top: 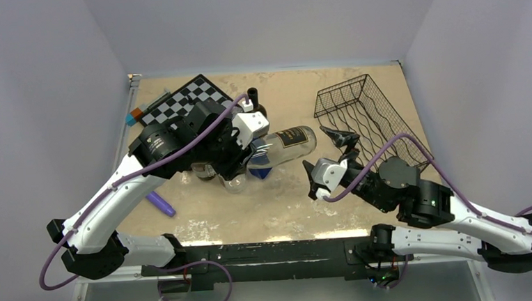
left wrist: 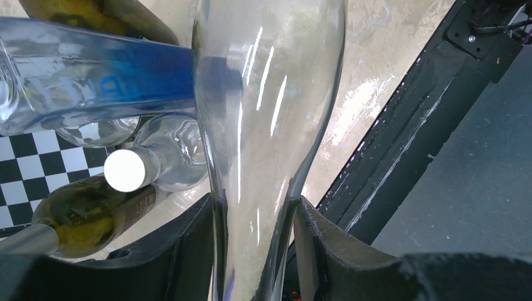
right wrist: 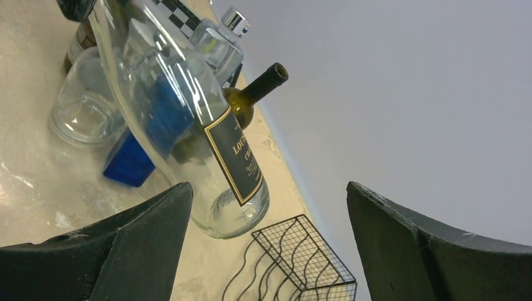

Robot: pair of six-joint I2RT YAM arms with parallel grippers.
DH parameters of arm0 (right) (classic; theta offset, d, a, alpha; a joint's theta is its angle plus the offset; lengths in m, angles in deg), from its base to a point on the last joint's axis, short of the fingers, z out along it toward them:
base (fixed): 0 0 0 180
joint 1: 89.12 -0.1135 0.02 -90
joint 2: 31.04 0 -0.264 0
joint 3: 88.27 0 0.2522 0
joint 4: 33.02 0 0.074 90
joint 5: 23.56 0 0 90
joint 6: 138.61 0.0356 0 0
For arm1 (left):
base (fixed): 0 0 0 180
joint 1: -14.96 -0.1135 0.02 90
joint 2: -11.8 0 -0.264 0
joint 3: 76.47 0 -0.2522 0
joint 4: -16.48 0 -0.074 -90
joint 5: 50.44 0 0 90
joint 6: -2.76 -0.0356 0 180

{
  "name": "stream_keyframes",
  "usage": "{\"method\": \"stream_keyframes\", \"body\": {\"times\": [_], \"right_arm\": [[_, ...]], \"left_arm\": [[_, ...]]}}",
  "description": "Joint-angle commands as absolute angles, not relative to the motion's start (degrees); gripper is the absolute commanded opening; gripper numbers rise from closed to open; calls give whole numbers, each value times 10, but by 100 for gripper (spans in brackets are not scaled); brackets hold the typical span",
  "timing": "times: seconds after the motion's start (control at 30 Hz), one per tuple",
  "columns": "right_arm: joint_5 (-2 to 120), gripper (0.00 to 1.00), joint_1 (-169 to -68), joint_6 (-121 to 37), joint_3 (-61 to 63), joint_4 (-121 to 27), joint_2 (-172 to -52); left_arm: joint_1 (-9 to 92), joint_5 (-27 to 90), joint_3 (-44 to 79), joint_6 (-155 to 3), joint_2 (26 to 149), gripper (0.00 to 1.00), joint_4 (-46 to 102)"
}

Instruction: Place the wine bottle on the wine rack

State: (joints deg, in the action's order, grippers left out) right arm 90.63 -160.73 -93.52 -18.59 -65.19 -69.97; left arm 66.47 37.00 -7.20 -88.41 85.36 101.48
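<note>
One wine bottle point(top: 290, 140), clear glass you can see right through, with a black label, is in the left hand point(left wrist: 254, 251). The fingers point(left wrist: 188, 251) are pinched narrow on its neck. The bottle is tilted close to horizontal over the middle of the worktop point(top: 281, 212), base pointing right toward the wine rack point(top: 369, 116). Can't tell if the base touches the surface. The wine rack sits at the far right of the worktop: black wire, wavy shelves, mesh side, apart from the bottle. The right hand point(right wrist: 266, 191) is spread wide and grips nothing. It sits between the bottle base and the rack, opening turned toward the base, near it but not touching. More bottles are clustered around the held one: a blue bottle point(top: 264, 166) just beside it, a clear round bottle point(top: 235, 184) nearer the arms, and a dark green bottle point(top: 253, 99) with a black top behind. A chessboard point(top: 187, 99) lies at the far left, partly under the left arm. A purple marker point(top: 160, 204) lies on the near left of the worktop, well apart from the bottles.
</note>
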Motion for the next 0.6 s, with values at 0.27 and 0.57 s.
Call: {"method": "stream_keyframes", "body": {"times": [0.27,0.57], "right_arm": [[1004,92,-1569,-596,42,-842,-804],[992,85,-1433,-271,134,-1043,-847]], "left_arm": [[668,347,-33,-856,805,0,830],[696,340,113,-794,766,0,677]]}}
